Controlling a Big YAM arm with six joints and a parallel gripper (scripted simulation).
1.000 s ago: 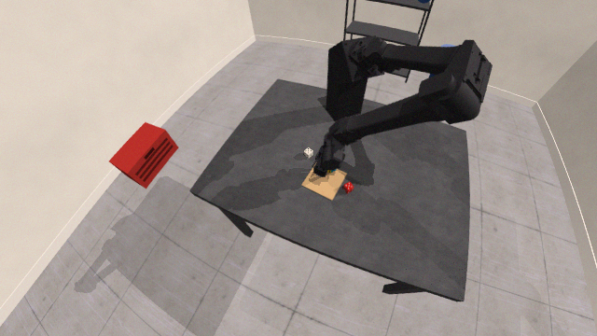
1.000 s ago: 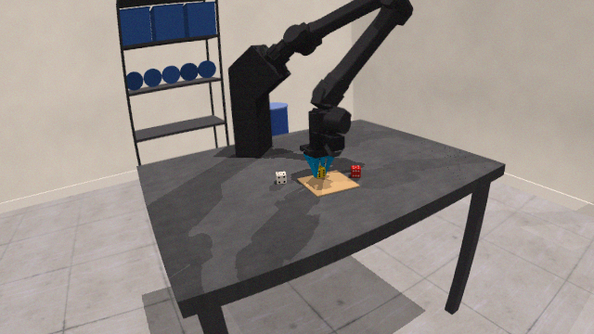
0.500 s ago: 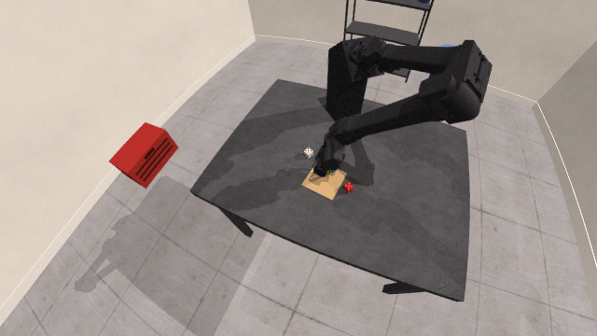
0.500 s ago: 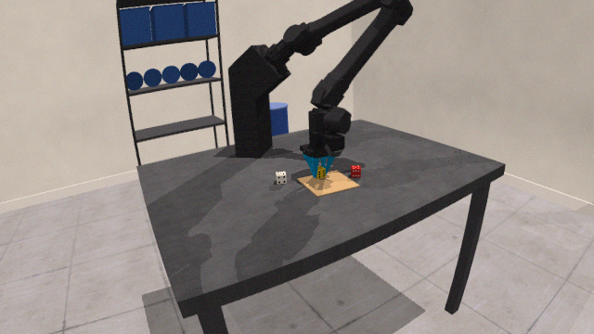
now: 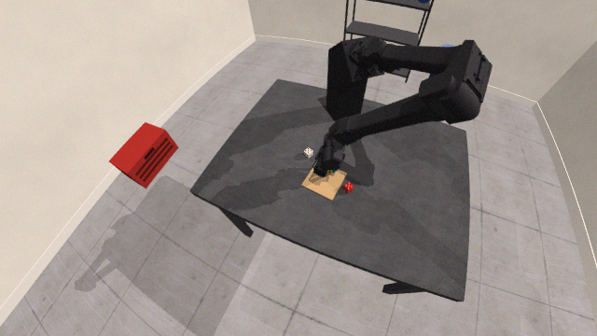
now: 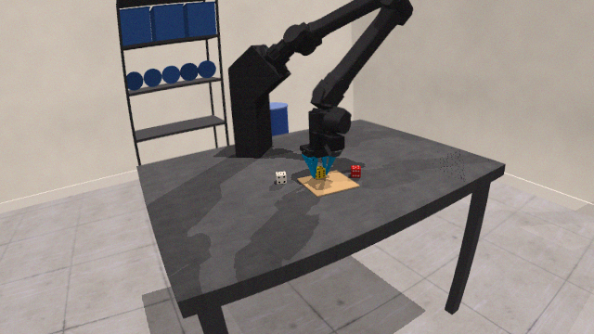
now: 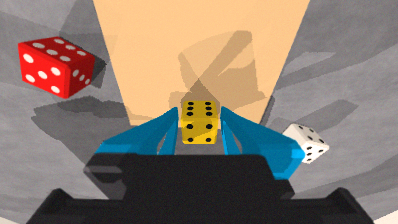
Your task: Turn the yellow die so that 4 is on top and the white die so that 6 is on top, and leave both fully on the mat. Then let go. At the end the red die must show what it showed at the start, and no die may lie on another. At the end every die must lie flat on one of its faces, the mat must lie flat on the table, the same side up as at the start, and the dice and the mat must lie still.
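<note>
Yellow die [image 5: 330, 171] [image 6: 320, 173] [image 7: 199, 122] sits, apparently four-up, inside the open claw [image 5: 326, 169] [image 6: 321, 175] [image 7: 199, 112].

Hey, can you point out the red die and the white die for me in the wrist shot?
Red die [image 7: 44, 75]: wrist view, on its five face.
White die [image 7: 309, 138]: wrist view, near its middle.
</note>
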